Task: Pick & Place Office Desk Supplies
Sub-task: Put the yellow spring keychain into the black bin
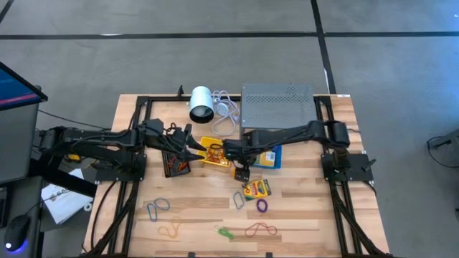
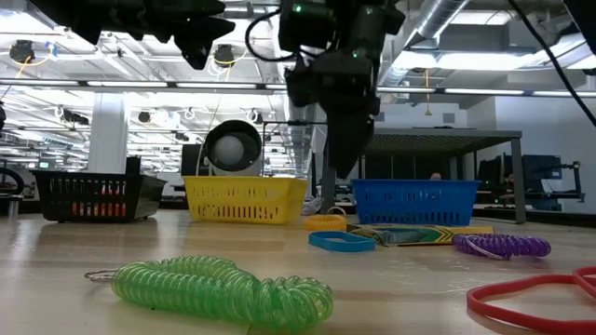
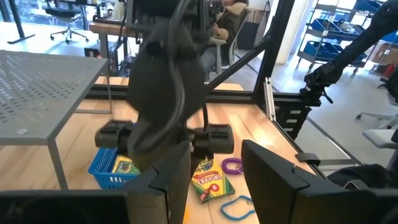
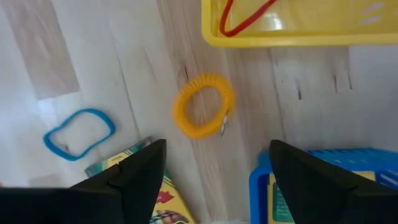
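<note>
The right gripper (image 4: 211, 171) hangs over the middle of the table with its jaws spread wide and nothing between them. Just ahead of the gap between its fingers, on the bare wood, lies a yellow coiled ring (image 4: 203, 113), a small springy loop lying flat. It sits between the yellow tray (image 4: 298, 38), the blue tray (image 4: 264, 186) and the crayon box (image 4: 134, 163), close to all three but touching none. A blue band (image 4: 78, 133) lies off to one side of the ring, and a red band (image 4: 245, 15) rests inside the yellow tray. The left gripper (image 1: 192, 148) is up over the near edge of the yellow tray, jaws parted partway; I cannot tell whether anything is held there.
</note>
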Tool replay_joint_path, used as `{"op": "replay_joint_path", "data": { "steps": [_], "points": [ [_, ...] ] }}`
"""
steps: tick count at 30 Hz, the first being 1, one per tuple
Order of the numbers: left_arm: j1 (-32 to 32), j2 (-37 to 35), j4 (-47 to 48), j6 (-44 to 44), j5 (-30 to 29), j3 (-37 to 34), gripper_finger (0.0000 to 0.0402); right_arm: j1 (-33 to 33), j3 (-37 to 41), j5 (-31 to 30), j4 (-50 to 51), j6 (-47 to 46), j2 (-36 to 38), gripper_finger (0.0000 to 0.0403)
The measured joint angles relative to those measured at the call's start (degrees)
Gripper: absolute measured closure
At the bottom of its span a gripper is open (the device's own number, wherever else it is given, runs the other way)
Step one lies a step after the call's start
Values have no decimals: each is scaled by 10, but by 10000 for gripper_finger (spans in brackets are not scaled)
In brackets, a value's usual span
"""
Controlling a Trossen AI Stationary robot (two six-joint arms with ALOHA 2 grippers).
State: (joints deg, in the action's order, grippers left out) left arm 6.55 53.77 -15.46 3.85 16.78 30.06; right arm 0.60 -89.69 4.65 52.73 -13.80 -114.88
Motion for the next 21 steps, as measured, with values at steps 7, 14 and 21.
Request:
{"op": "replay_joint_path", "data": {
  "steps": [7, 14, 21],
  "points": [
    [0, 0, 1, -5, 0, 0, 262, 0, 0, 0, -11, 31, -22, 123],
    [0, 0, 0, -6, 0, 0, 262, 0, -1, 0, -26, 48, -26, 123],
    [0, 0, 0, -6, 0, 0, 262, 0, -1, 0, -43, 61, -26, 123]
  ]
}}
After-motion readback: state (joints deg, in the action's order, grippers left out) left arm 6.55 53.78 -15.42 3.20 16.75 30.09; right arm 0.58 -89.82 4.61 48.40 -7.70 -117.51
